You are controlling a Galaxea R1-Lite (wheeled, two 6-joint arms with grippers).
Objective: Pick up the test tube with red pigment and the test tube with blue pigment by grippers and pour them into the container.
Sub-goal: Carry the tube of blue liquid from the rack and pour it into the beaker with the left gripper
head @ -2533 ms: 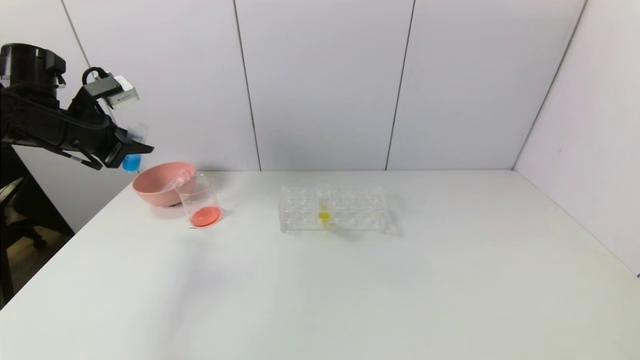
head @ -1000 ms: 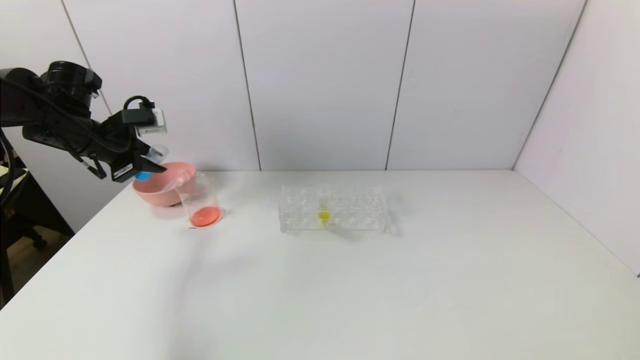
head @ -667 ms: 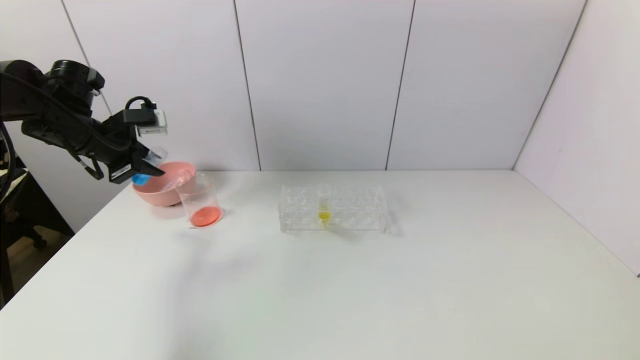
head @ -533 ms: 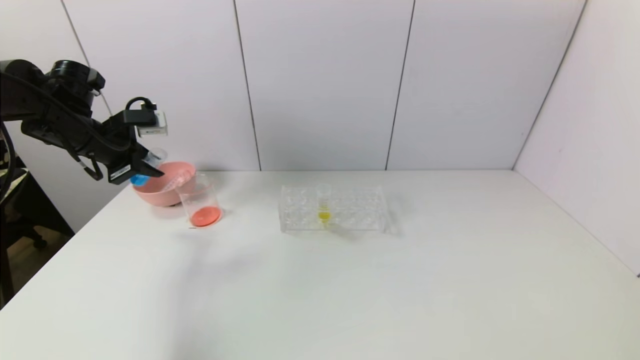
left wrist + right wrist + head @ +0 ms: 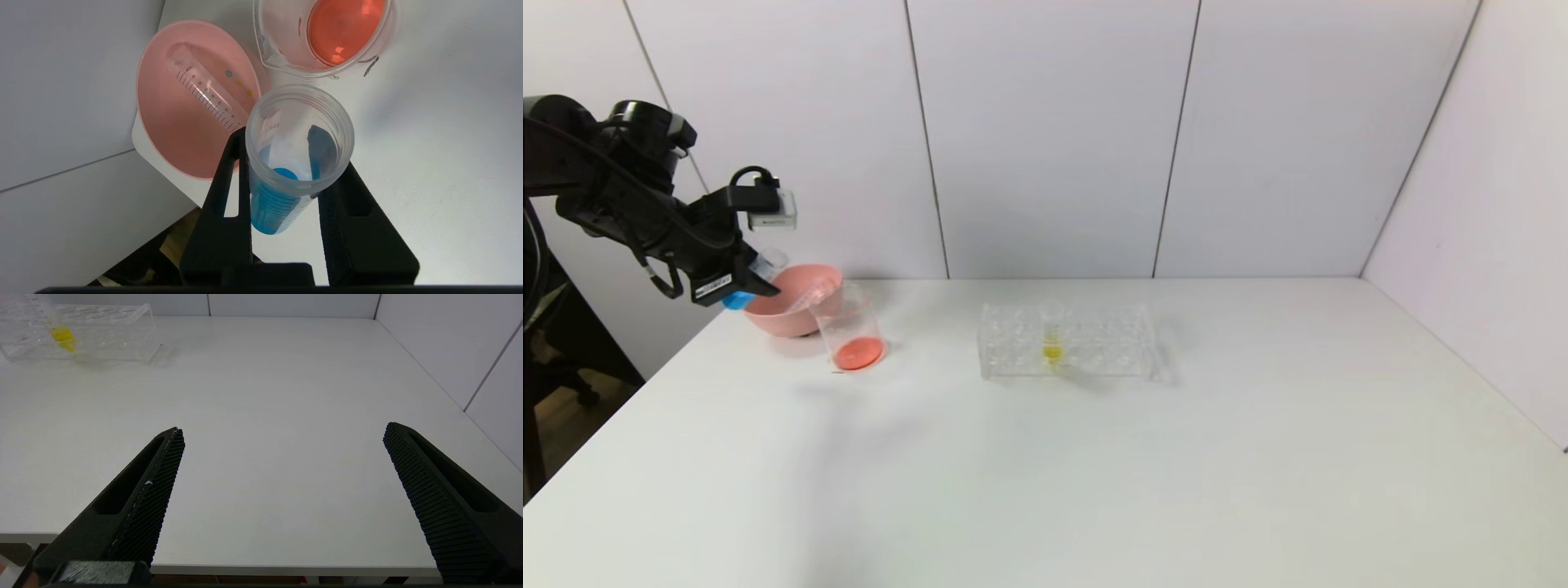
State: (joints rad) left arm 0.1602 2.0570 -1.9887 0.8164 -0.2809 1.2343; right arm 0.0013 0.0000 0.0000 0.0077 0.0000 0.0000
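At the far left of the head view, the left gripper [image 5: 742, 282] hangs above the worktop's [image 5: 1094, 457] left edge, its fingers [image 5: 229, 179] clamped on the blue tube [image 5: 286, 163], 1 finger on each side of the barrel around its middle. The tube is tilted, mouth toward the pink bowl [image 5: 788, 298], with the blue liquid pooled at its low end (none looks to have left it yet).

Just right of the gripper sits the pink bowl, with an emptied clear tube [image 5: 208, 96] lying inside it. Touching or nearly touching the bowl's right side stands the beaker [image 5: 849, 327], holding a shallow red-orange layer, so the red half of the job looks done and the blue pour is still to come.

The tube is likely light, stiff, smooth-walled plastic; a mid-barrel hold like this one should keep it from slipping as it tips further, though its mouth still needs carrying over the beaker, not the bowl.

Toward the centre stands the clear rack [image 5: 1066, 341] with 1 yellow tube [image 5: 1052, 331]. The right gripper [image 5: 282, 457] is out of the head view; its own camera shows its fingers spread wide over bare worktop.
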